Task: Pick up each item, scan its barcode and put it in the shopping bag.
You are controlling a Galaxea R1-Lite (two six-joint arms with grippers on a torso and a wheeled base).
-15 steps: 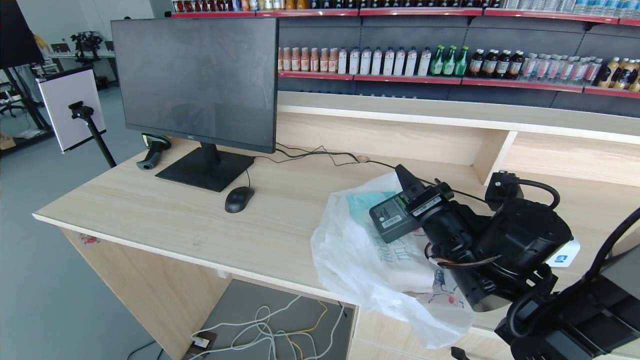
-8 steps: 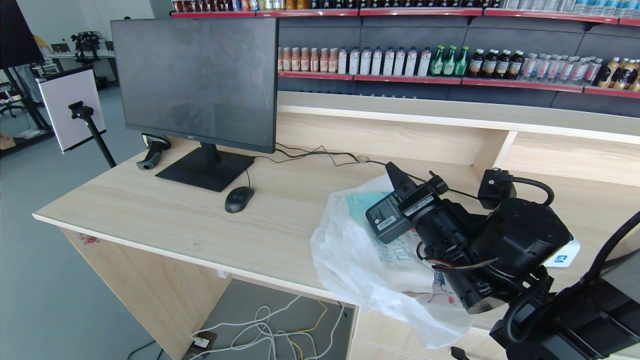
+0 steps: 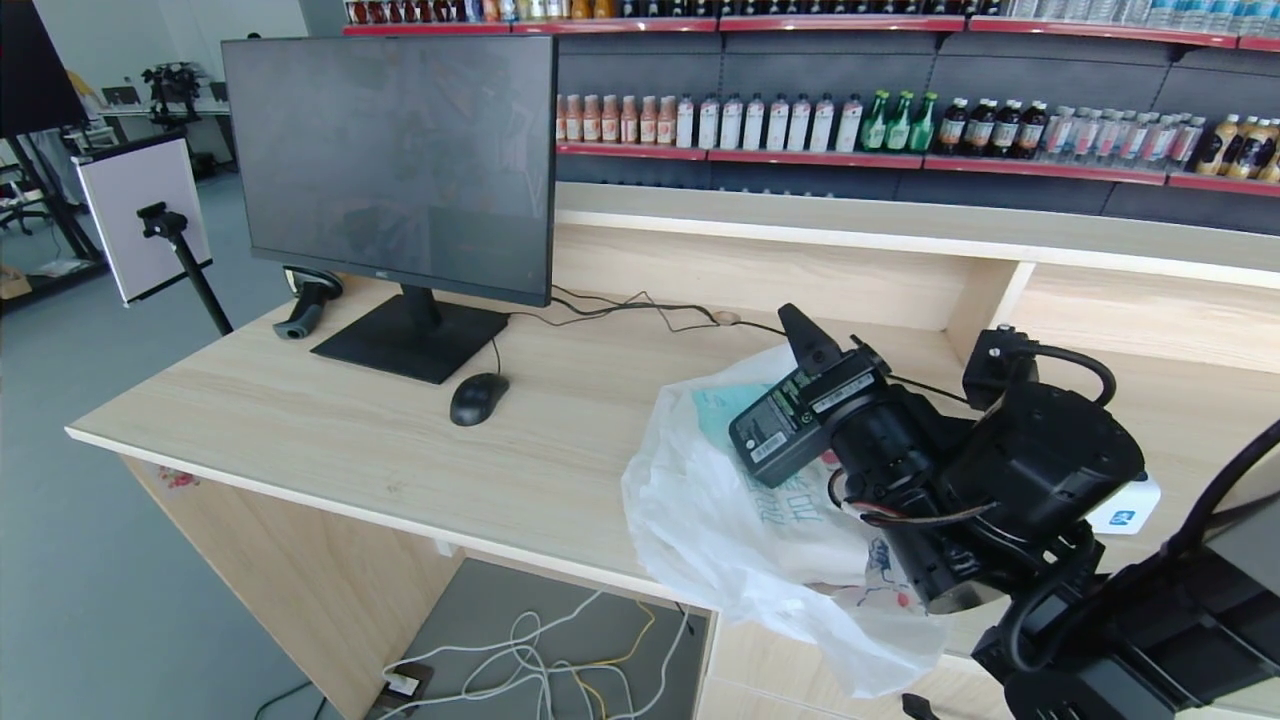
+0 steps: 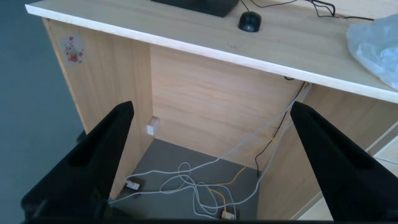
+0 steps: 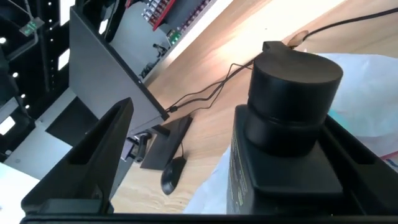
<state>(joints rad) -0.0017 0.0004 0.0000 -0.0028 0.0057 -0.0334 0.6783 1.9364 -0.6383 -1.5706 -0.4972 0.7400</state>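
Our left gripper [image 4: 211, 106] is held in front of the desk [image 3: 300, 420], above its top, with the fingers spread wide and nothing between them. We think it is parked there to keep out of the way. On the far left of the desk the scanner [image 3: 303, 308] lies alone beside the foot of the monitor [image 3: 400, 160]. More to the right the shopping bag [image 3: 700, 500] lies open at the desk edge. Just above it our right gripper [image 5: 227, 112] is wide open and holds nothing.
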